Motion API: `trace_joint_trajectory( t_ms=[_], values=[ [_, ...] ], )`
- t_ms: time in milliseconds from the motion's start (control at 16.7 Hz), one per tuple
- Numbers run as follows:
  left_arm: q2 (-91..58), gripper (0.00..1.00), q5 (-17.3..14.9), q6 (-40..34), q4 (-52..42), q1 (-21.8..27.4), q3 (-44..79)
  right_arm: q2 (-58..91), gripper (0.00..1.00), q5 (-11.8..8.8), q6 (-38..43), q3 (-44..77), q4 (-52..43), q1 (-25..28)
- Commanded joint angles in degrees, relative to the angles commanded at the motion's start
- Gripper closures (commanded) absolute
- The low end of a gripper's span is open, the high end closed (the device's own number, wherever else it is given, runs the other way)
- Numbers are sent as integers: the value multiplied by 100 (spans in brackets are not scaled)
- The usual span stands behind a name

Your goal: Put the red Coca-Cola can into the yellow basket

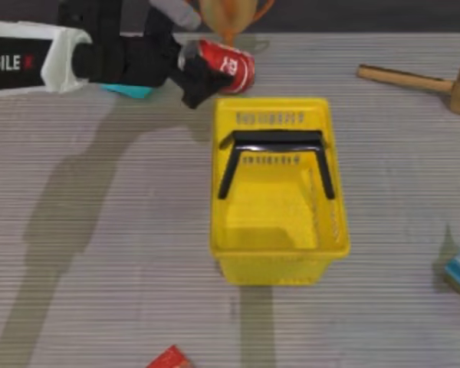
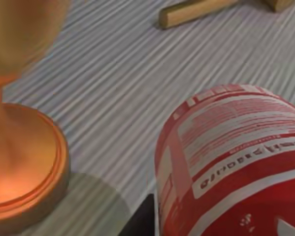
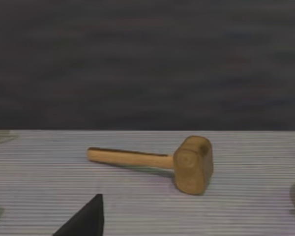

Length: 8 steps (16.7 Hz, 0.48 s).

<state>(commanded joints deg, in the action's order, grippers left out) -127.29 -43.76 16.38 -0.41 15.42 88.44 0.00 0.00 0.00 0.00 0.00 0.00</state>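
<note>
Lighting's pretty even and bright on the counter [image 1: 100, 253], with a long soft shadow of the left arm stretching toward the near left corner and a thin one trailing off the yellow basket [image 1: 280, 264]. Left wrist view is blurry up close, especially the orange goblet [image 2: 19, 147]. Right wrist view's background is just dark.

Our top view looks down on the table [image 1: 100, 253] at an angle. Our left wrist camera sits very close to the red Coca-Cola can [image 2: 236, 167], facing across the tabletop. Our right wrist camera looks low and level at the wooden mallet [image 3: 182, 164], which the top view shows at upper right
</note>
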Motion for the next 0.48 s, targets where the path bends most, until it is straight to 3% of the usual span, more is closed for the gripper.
trace_joint_trajectory(
  t_ms=[240, 480],
  values=[
    [189, 100, -1492, -733, 2164, 137, -473, 0, 0, 0, 0, 0, 0, 0],
    [455, 100, -2573, -1226, 3568, 229, -806, 0, 0, 0, 0, 0, 0, 0]
  ],
)
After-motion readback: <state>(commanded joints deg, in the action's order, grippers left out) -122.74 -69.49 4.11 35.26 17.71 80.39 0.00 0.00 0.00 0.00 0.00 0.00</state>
